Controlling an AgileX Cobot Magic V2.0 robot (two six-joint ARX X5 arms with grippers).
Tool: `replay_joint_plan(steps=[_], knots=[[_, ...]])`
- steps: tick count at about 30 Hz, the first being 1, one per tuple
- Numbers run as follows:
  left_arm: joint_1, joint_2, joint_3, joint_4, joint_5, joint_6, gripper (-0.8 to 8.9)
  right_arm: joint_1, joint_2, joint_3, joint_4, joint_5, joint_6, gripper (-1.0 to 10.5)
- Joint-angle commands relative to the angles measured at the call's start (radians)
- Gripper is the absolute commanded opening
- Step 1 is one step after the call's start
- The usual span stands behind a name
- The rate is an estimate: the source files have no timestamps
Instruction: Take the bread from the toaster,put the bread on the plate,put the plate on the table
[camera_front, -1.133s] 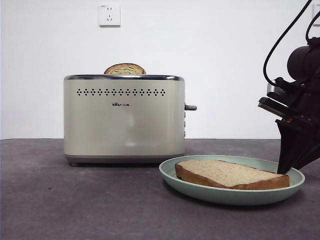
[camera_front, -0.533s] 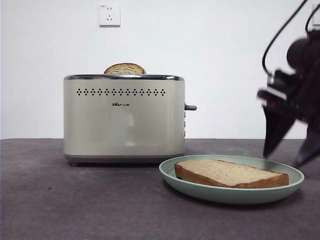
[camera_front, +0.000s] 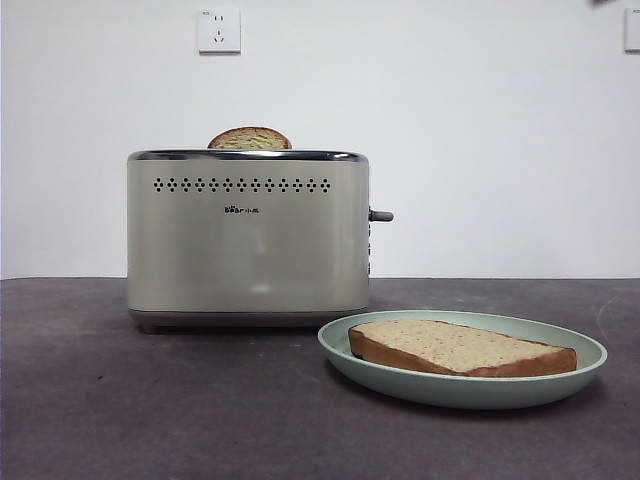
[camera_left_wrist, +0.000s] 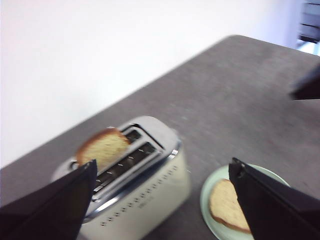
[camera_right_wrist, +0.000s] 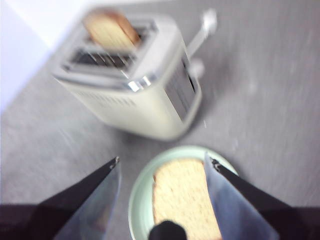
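Right pincer (camera_right_wrist: 162, 192) now withdrawn from plate rim, high above plate (camera_front: 463, 385), partly open, empty. Bread (camera_front: 460, 348) flat on plate, beside toaster (camera_front: 248, 238), on surface (camera_front: 150, 410). Left pincer (camera_left_wrist: 162, 200) wide, empty. Task apparently complete.

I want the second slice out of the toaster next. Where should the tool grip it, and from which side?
Probably by its domed top, coming straight down from above. The second slice stands upright in a slot of the toaster, with only its rounded crust clear of the chrome rim; the rest is sunk inside. The jaws would best close on its two flat faces, across the slot.
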Motion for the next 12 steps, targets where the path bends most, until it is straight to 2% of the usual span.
replay_joint_plan(steps=[1,6,8,10,12], knots=[[-0.001,-0.042,-0.072,0.055,-0.049,0.011,4.37,0.002,-0.064,-0.003,-0.003,-0.001,0.011,2.8],[-0.001,-0.159,-0.290,0.193,-0.157,-0.011,4.16,0.002,-0.146,-0.003,-0.021,0.000,0.010,2.8],[-0.001,-0.215,-0.375,0.236,-0.193,-0.032,2.88,0.002,-0.161,-0.003,-0.035,0.000,0.009,2.3],[-0.001,-0.274,-0.450,0.275,-0.198,-0.043,0.19,0.002,-0.167,-0.003,-0.060,-0.001,-0.024,0.3],[-0.001,-0.315,-0.493,0.291,-0.195,-0.054,-0.11,0.002,-0.168,-0.003,-0.090,-0.001,-0.063,-0.1]])
